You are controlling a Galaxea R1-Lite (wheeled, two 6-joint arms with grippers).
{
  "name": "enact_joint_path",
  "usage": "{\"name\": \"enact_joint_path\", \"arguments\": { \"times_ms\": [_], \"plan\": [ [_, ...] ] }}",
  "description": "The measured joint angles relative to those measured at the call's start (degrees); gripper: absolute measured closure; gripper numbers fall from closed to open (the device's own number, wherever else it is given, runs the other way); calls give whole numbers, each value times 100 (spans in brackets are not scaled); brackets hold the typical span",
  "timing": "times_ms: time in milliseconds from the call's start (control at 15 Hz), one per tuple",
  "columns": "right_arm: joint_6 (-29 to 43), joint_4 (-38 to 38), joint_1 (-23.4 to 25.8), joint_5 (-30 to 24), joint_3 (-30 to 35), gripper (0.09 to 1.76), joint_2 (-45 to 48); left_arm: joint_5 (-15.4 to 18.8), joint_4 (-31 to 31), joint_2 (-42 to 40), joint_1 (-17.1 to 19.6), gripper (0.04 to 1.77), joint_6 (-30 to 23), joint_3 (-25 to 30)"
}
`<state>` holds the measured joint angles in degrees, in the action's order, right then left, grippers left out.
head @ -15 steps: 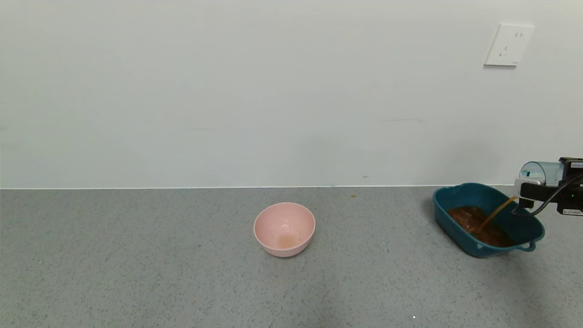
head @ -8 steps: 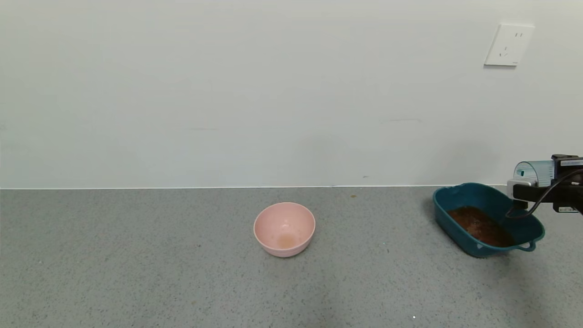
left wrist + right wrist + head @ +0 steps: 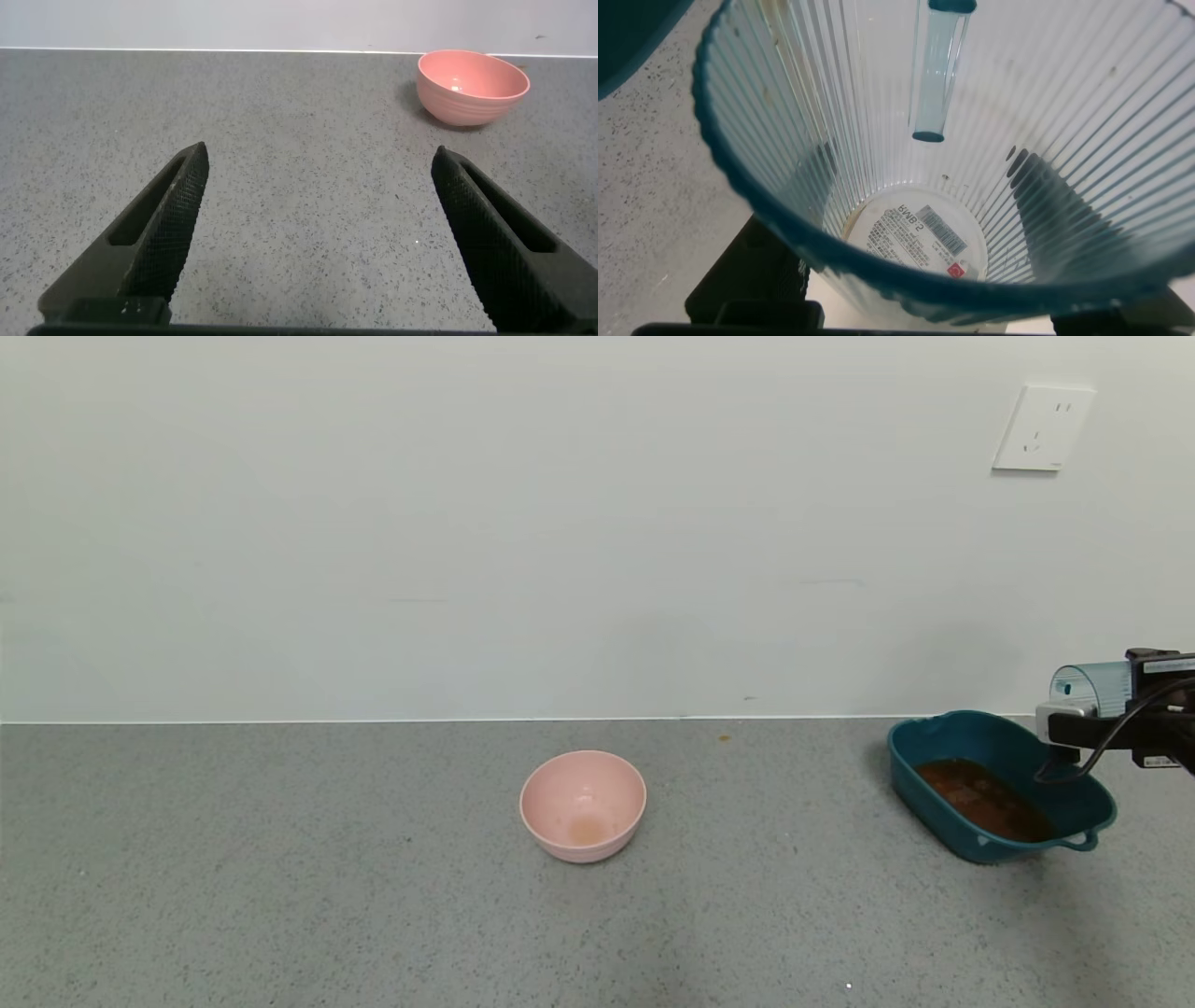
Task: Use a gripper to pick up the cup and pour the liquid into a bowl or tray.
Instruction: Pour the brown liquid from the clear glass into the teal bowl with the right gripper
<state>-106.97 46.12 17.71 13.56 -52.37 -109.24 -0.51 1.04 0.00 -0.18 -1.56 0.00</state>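
Observation:
My right gripper (image 3: 1116,714) is shut on the ribbed blue-green cup (image 3: 1088,689) and holds it on its side above the far right end of the dark teal tub (image 3: 943,821). The cup's mouth faces left. The right wrist view looks into the cup (image 3: 971,140): only a thin brown trace lies at its bottom. The orange-brown liquid (image 3: 985,800) lies pooled in the tub, and no stream falls. My left gripper (image 3: 318,163) is open and empty over bare counter, out of the head view.
A round pink bowl (image 3: 583,805) stands mid-counter with a small brownish patch inside; it also shows in the left wrist view (image 3: 473,86). The white wall runs along the counter's far edge, with a socket (image 3: 1042,427) at upper right.
The stream of liquid from the cup into the tub has stopped. My right gripper with the cup has drifted slightly left and up, staying over the tub.

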Motion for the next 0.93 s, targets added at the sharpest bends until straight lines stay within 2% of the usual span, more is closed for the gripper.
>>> {"name": "enact_joint_path", "arguments": {
  "times_ms": [933],
  "plan": [
    [26,151,4,-11,48,48,-95,-1,0,0,0,9,0,0]
  ]
}}
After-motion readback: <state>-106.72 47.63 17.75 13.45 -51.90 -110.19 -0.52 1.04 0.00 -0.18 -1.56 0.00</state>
